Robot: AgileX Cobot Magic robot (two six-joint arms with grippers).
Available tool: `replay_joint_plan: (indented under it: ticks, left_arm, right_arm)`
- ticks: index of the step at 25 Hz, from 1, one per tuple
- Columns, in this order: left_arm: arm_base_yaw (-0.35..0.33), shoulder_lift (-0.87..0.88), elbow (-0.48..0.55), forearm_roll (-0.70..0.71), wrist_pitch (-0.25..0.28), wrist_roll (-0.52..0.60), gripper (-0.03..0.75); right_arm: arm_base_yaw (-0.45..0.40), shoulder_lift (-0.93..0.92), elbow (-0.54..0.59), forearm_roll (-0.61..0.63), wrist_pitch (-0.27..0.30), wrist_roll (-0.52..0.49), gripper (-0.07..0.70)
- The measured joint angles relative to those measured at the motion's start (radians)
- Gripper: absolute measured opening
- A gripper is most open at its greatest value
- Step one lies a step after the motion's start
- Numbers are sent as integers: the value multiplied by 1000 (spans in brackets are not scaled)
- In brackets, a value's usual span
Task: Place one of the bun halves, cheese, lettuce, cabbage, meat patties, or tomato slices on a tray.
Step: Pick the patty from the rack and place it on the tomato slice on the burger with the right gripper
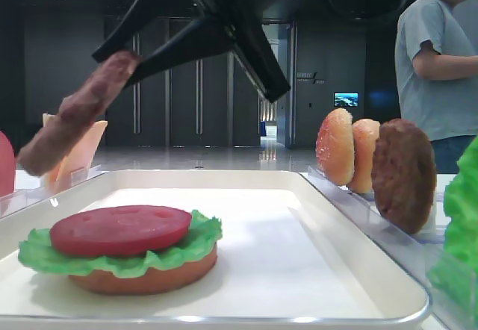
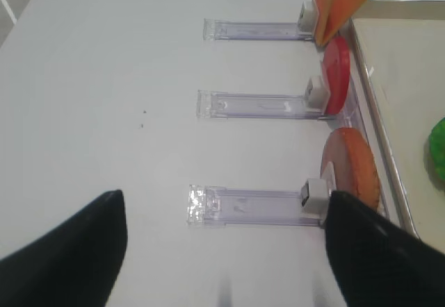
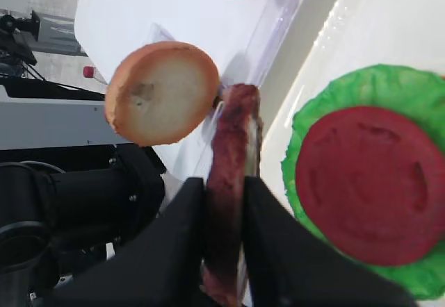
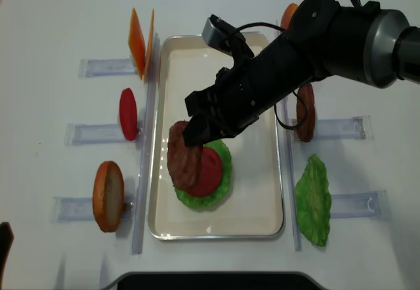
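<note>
Brown and grainy, a meat patty [image 4: 182,157] hangs edge-on, pinched in the right end effector [image 4: 197,129], above the white tray [image 4: 256,191]. Below it, in the tray's near-left part, a tomato slice [image 4: 211,172] lies on lettuce [image 4: 224,188] atop a bun base [image 1: 160,278]. The left end effector [image 2: 222,241] stands released over the bare surface [image 2: 104,98].

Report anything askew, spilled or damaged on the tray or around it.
Nothing is spilled or damaged. The only tilted thing is the meat patty, held on edge in the right tool above the stack of bun base, lettuce and tomato slice.
</note>
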Motion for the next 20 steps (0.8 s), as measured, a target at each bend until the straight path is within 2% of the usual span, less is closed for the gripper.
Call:
replay_joint_plan:
  ticks: [8,20]
  left_arm:
    - [0,0,0,0,0,0,692]
    - [0,0,0,0,0,0,692]
  right_arm:
    - [-14,33,27,15,19,-18,125]
    - [-23,67,29,41,11,-85,125]
